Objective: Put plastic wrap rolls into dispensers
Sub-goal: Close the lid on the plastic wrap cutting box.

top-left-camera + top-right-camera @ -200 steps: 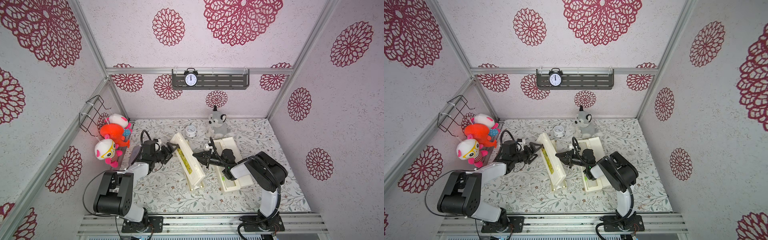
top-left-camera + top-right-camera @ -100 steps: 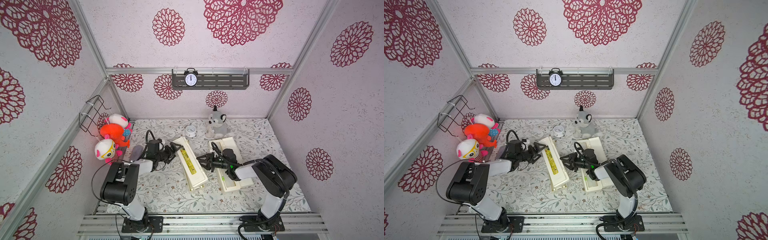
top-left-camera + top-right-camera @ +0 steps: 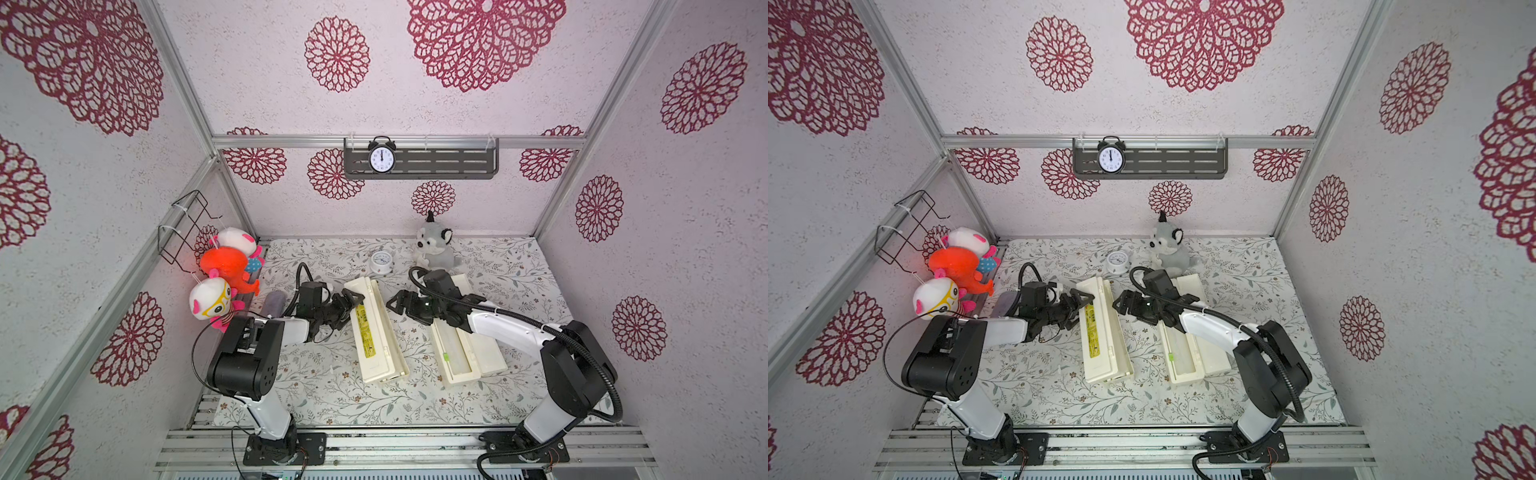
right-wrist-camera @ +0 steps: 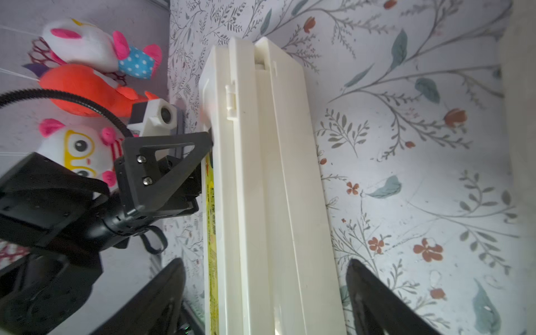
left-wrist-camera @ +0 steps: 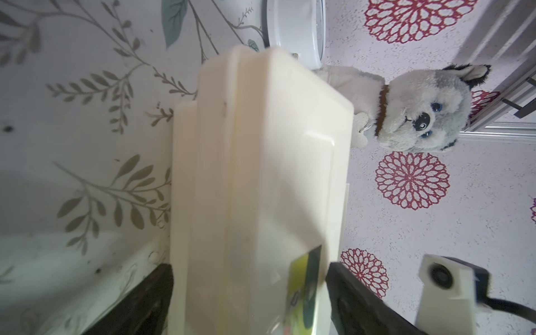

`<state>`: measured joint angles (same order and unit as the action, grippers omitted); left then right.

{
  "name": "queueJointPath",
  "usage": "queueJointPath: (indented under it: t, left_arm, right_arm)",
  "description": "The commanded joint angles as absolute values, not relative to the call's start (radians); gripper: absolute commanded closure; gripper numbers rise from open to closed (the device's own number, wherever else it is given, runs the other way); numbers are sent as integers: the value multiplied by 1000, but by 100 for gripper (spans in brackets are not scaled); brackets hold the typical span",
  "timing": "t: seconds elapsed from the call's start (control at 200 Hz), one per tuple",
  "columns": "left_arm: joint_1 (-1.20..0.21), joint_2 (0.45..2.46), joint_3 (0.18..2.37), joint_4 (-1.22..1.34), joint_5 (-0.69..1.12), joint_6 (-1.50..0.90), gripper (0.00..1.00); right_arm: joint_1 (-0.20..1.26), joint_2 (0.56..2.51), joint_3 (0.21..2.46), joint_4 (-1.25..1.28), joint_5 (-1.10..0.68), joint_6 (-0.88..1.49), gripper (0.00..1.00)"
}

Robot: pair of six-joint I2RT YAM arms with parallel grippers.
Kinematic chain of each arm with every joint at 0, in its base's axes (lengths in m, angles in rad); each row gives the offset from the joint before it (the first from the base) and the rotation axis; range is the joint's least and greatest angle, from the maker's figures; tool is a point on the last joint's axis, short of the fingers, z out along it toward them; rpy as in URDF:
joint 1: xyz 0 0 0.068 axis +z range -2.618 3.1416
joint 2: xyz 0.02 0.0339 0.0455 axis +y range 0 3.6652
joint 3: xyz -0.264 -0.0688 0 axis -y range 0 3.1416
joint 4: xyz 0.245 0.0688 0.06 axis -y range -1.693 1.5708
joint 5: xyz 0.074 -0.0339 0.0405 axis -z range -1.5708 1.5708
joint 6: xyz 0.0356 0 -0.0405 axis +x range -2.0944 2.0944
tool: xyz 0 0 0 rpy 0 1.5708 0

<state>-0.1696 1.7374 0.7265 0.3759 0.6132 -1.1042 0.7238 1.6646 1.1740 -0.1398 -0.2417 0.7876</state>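
Left dispenser [image 3: 376, 332]: it lies mid-table, long axis running near to far, lid ajar on the right, with the yellow-green label along its left side.
Open dispenser [image 3: 465, 353]: it sits just right of the first, apart from it, lid folded out to the right. You see only its near half, because the right arm crosses the far half.
Rolls: you cannot pick one out. The left box hides its inside, and the pale length in the open trough is too faint to name.
Left gripper [image 3: 349, 311]: it is at the first dispenser's left edge, toward the far end. In the left wrist view the box sits between the wide-spread jaws, which the frame cuts off. One fingertip [image 4: 203, 145] meets the lid's edge. You cannot tell whether it presses or only straddles.
Right gripper [image 3: 395, 305]: it is just off the same box's right edge, jaws gaping, nothing in them.
Left arm: low, with the forearm reaching right from the near-left base.
Right arm: stretched left and far from the near-right base, wrist over the open dispenser.
Beyond: a husky plush [image 3: 434, 249] and a small round clock [image 3: 381, 262] stand at the far edge of the table [image 3: 332, 386].
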Motion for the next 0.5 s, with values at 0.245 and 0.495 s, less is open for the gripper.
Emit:
queueJointPath:
  t: [0.245,0.495]
  left_arm:
    - [-224,1681,759,450,629,-1218,19]
    - [-253,1654,754,452,614,-1249,20]
  right_arm:
    - [858,1783,1377,-501,11,532,6]
    - [860,1785,1395,-489,-33,526,1]
